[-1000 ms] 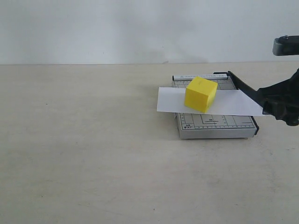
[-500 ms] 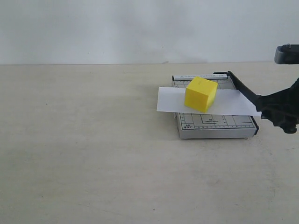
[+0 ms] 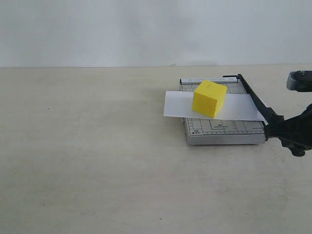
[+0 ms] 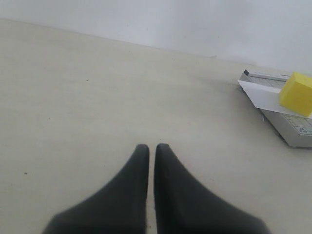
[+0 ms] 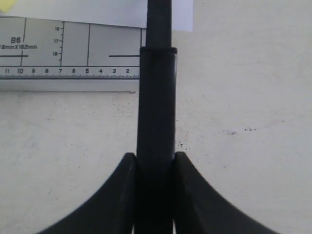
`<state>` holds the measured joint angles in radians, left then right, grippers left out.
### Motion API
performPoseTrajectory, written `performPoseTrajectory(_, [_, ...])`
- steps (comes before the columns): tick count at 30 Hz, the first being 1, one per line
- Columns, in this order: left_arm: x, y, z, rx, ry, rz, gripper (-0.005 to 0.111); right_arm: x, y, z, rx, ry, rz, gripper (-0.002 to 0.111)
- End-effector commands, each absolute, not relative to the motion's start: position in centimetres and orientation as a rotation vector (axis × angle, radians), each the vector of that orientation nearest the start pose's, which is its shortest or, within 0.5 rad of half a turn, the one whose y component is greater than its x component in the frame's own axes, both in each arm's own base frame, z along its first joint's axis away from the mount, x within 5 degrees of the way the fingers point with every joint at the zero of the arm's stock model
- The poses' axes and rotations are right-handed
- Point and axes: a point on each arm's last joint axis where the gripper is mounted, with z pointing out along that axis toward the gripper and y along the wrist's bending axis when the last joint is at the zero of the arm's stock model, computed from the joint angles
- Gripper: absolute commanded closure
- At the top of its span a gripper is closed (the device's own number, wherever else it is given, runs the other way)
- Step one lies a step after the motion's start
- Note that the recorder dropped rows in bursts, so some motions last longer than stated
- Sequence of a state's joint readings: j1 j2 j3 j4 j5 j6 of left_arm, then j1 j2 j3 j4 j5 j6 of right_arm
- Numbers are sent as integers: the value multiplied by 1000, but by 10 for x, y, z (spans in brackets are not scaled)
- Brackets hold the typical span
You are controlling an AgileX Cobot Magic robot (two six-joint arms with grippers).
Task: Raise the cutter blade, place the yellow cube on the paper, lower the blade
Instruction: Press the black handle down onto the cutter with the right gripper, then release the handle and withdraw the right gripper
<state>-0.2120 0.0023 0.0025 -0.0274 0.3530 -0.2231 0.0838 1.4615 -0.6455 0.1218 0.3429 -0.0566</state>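
Observation:
The yellow cube point(image 3: 209, 98) rests on the white paper point(image 3: 175, 105), which lies across the grey gridded cutter base point(image 3: 224, 130). Along the base's right edge runs the black cutter blade point(image 3: 253, 100), lying low against it. My right gripper point(image 3: 280, 127) is shut on the blade's thick handle point(image 5: 156, 112) just off the base's near right corner. From the left wrist, the cube point(image 4: 297, 93) and paper point(image 4: 258, 95) appear far off. My left gripper point(image 4: 148, 148) is shut with nothing in it, over bare table and out of the exterior view.
The beige tabletop point(image 3: 97, 156) stretches left of and in front of the cutter. A white wall point(image 3: 146, 29) closes the far side. The paper's right end reaches under the blade.
My right gripper has gone down with the blade handle, bringing the blade from a raised slant to nearly flat along the base. Cube and paper have stayed put.

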Motion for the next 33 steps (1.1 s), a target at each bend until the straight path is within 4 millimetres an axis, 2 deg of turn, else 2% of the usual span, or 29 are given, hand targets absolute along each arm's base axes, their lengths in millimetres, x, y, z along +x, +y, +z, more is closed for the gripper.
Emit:
performPoseTrajectory(1, [52, -12, 181, -26, 1853, -341, 102, 228, 26, 152, -17, 2792, 123, 107])
performPoseTrajectory(9, [52, -12, 181, -26, 1853, -341, 102, 213, 23, 136, -12, 2780, 102, 107])
performPoseTrajectory(15, [52, -12, 181, -26, 1853, -341, 102, 210, 22, 109, -9, 2874, 85, 107])
performPoseTrajectory(22, [52, -12, 181, -26, 1853, -341, 102, 213, 22, 121, -5, 2795, 88, 106])
performPoseTrajectory(25, [52, -12, 181, -32, 1853, -337, 102, 214, 22, 126, 11, 2762, 93, 89])
performPoseTrajectory(27, [52, -11, 181, -60, 1850, -315, 102, 214, 22, 131, 13, 2735, 96, 68])
performPoseTrajectory(29, [53, -8, 181, -97, 1847, -288, 102, 214, 22, 137, 13, 2709, 98, 53])
performPoseTrajectory(30, [53, -8, 181, -110, 1845, -278, 102, 214, 22, 140, 12, 2693, 100, 48])
performPoseTrajectory(33, [53, -6, 181, -147, 1841, -250, 102, 217, 22, 152, 11, 2634, 105, 48])
